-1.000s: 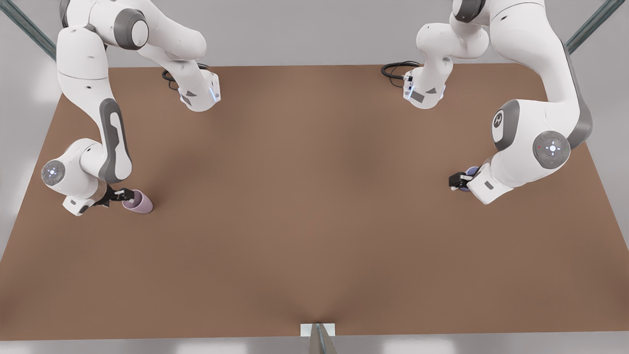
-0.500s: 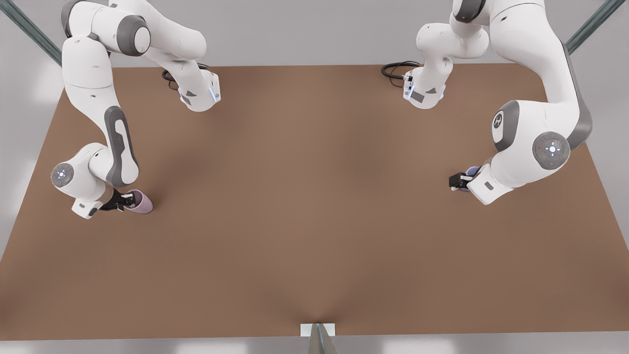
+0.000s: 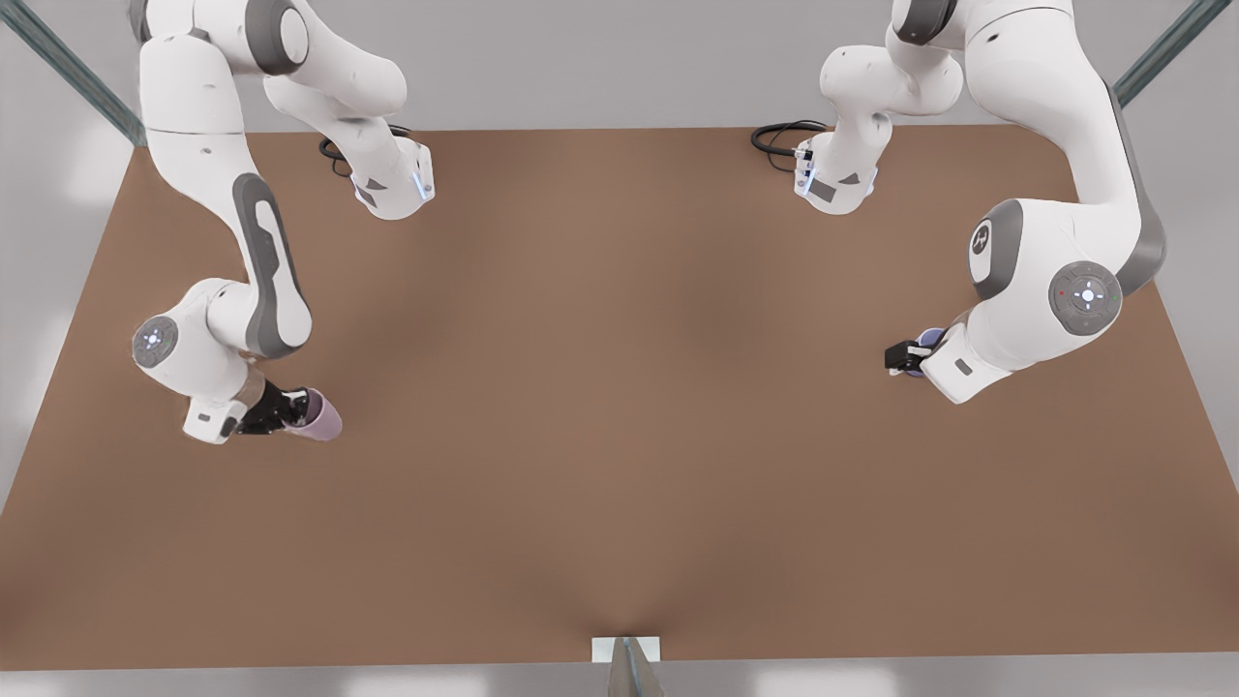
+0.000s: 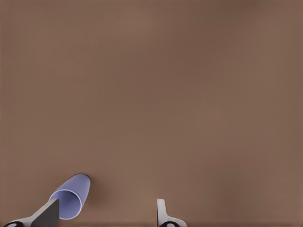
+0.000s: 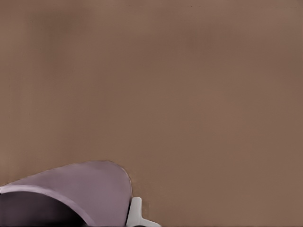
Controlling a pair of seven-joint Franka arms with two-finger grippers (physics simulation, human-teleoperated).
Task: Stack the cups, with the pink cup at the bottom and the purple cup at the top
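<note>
In the front view's left, my right gripper (image 3: 290,411) is shut on the pink cup (image 3: 323,419), which is about upright with its mouth up. The right wrist view shows the pink cup (image 5: 80,189) close up beside one white fingertip (image 5: 135,213). In the front view's right, my left gripper (image 3: 905,358) stands open at the purple cup (image 3: 931,337), which the wrist mostly hides. In the left wrist view, the purple cup (image 4: 71,198) stands upright by one finger (image 4: 47,213), with the other finger (image 4: 162,213) far apart.
The brown table (image 3: 619,387) stretches wide between the two arms. Both arm bases with black cables (image 3: 784,136) sit at the far edge. A small white bracket (image 3: 626,649) is at the near edge.
My right gripper has carried the pink cup toward the front view's right and slightly nearer, and the cup has stayed about upright. The left arm has not moved.
</note>
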